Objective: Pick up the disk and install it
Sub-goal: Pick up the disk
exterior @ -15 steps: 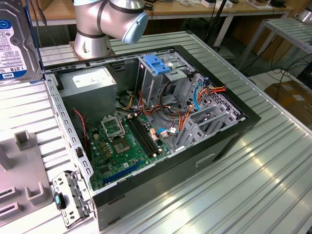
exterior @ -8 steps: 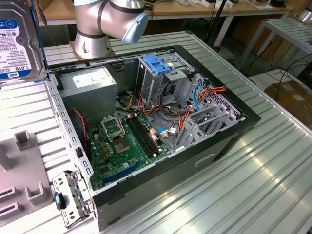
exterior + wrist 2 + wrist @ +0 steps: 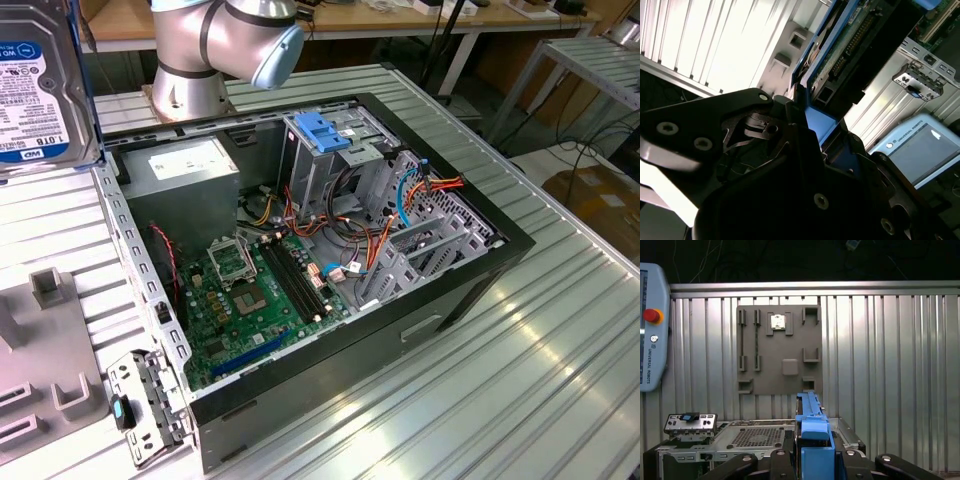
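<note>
The disk (image 3: 35, 80) hangs in the air at the exterior view's upper left, its blue-and-white label facing the camera, well above the table and beside the open computer case (image 3: 470, 300). In the first wrist view the disk (image 3: 810, 425) is seen edge-on with a blue rail on top, and my gripper (image 3: 812, 456) is shut on it from both sides. The second wrist view looks at the disk's circuit-board face (image 3: 845, 50) and blue rail, clamped by the black gripper (image 3: 815, 135).
Inside the case stand a metal drive cage with a blue handle (image 3: 325, 130), a grey power-supply box (image 3: 190, 165) and the motherboard (image 3: 260, 290). A grey fixture plate (image 3: 780, 347) lies on the ribbed table (image 3: 520, 380). A teach pendant (image 3: 650, 325) and a small bracket (image 3: 140, 410) lie nearby.
</note>
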Controlling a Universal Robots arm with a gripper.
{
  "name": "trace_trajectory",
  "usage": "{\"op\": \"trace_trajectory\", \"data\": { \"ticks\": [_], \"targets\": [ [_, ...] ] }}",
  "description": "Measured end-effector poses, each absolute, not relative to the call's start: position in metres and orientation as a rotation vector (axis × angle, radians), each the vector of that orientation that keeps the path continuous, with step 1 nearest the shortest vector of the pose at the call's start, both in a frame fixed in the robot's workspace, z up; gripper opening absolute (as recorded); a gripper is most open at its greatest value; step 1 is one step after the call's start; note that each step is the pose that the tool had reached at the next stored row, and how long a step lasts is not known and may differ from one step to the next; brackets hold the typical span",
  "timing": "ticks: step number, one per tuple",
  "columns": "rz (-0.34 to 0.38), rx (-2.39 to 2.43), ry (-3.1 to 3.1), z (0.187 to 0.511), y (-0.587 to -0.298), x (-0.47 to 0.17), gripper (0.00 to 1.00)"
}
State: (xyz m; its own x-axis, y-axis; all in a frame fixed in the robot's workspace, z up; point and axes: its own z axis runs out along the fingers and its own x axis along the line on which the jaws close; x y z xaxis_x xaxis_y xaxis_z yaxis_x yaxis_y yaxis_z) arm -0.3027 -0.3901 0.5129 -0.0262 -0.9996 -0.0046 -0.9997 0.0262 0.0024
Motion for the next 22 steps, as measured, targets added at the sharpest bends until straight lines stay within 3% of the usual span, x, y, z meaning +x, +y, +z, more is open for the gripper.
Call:
{"op": "trace_trajectory", "data": {
  "ticks": [22],
  "targets": [
    [0.008, -2.190, 2.250, 0.513, -0.396, -0.277, 0.37]
  ]
}}
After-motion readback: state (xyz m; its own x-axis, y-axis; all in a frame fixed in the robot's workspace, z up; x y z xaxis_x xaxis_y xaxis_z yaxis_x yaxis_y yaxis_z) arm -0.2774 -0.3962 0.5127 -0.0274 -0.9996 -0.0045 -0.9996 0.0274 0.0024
